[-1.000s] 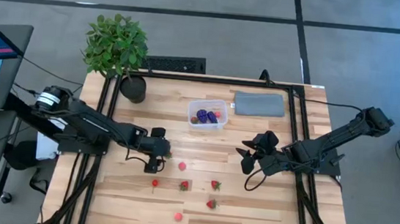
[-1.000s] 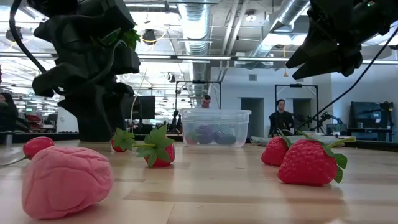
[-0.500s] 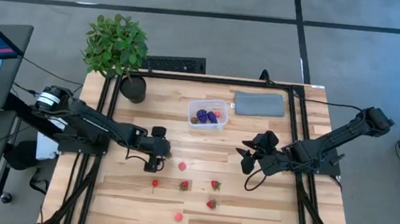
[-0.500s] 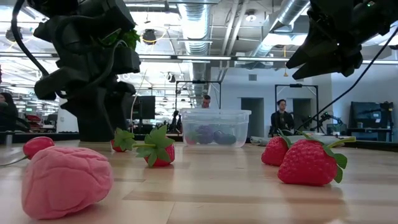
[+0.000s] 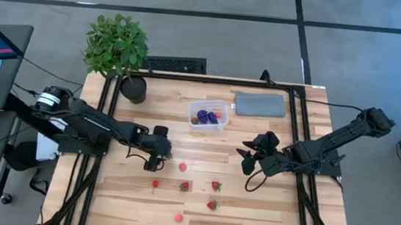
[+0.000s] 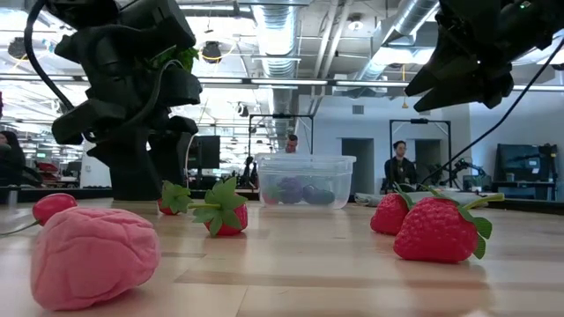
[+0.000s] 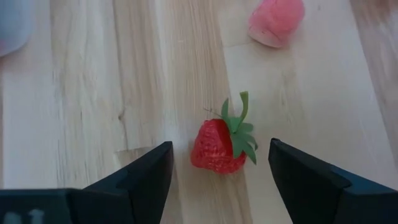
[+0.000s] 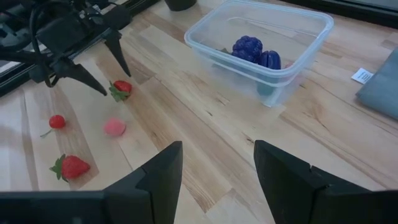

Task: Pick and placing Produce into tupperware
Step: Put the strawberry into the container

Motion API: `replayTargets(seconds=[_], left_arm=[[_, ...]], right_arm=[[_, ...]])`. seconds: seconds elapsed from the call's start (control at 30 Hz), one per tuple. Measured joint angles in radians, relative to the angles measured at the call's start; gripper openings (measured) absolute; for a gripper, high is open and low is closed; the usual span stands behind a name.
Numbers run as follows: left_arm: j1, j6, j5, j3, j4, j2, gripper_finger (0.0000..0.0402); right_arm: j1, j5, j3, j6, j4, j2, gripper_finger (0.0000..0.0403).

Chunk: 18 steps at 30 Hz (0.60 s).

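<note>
Strawberry (image 5: 169, 156) first: from overhead I see it as a small red speck just beside my left gripper (image 5: 158, 153), mid-bench, well short of the tupperware (image 5: 208, 115). That box already holds two purple pieces and something red. More produce lies loose nearer the front edge: a pink piece (image 5: 183, 167) close by, three more strawberries, a small red piece, another pink one. My right gripper (image 5: 247, 160) waits over the bench's right half.

Low view: the left gripper (image 6: 145, 163) comes down almost to the bench behind a big pink piece (image 6: 92, 255); the right gripper (image 6: 458, 75) hangs high. The tupperware (image 6: 304, 179) sits far back in the middle.

Left wrist view: the strawberry (image 7: 221, 144) lies on its side between my fingers (image 7: 146, 177), which stand wide and hold nothing. Its green cap points toward one finger, the pink piece (image 7: 277, 22) lies beyond.

Right wrist view: these fingers (image 8: 158, 177) are parted and empty; the tupperware (image 8: 264, 46) lies ahead.

I judge the berry light, small and probably smooth plastic or foam, so it may roll or squirt out. I'd close across the red body, not the floppy leaves, gently and squarely.
</note>
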State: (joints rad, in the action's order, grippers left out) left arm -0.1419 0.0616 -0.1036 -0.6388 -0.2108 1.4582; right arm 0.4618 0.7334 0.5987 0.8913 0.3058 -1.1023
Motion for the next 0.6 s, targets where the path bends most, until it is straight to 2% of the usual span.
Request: replayTargets(seconds=[0.6], left_arm=[[0.02, 0.0, 0.049, 0.0, 0.0, 0.0, 0.0254]], right_arm=[[0.0, 0.0, 0.0, 0.0, -0.001, 0.0, 0.0221]])
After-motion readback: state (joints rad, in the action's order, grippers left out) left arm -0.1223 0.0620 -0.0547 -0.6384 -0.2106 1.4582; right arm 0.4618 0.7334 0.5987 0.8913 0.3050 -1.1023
